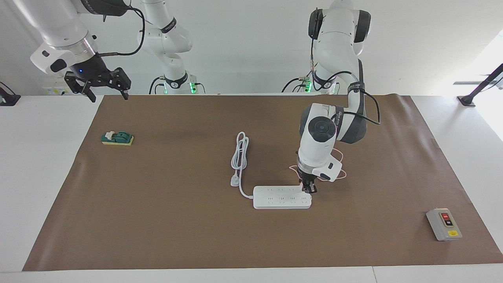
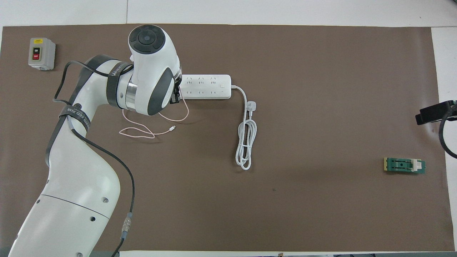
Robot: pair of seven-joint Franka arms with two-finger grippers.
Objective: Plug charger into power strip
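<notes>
Down at the power strip [image 1: 282, 197] in the facing view we see the left gripper [image 1: 308, 188], pointing straight down with its fingertips a little apart at the strip's end toward the left arm's side of the tabletop [image 1: 31, 165]; a speck of pink shows between the tips, so we take it that they pinch the charger [image 1: 301, 182], though we cannot tell whether its prongs sit in a socket. We see the strip lying flat on the brown mat [image 1: 165, 220], its thick white cord [image 1: 240, 155] coiled nearer the robots and ending in a white plug [image 1: 235, 181]. We find the right gripper [image 1: 103, 87] waiting in the air over the middle of the mat's edge at the right arm's end, its fingers spread and holding nothing, with a green block [image 1: 117, 138] on the mat lower down and nearer the robots, and a grey switch box [image 1: 443, 224] toward the left arm's end. From overhead we see the left arm's wrist covering the left gripper [image 2: 175, 98] and that end of the power strip [image 2: 205, 86]; the charger's pink cable [image 2: 153, 125] trails from under it in loose loops nearer the robots, its small connector lying free on the mat, while the white cord [image 2: 245, 142], the green block [image 2: 404, 165] and the grey switch box [image 2: 41, 53] lie well apart
</notes>
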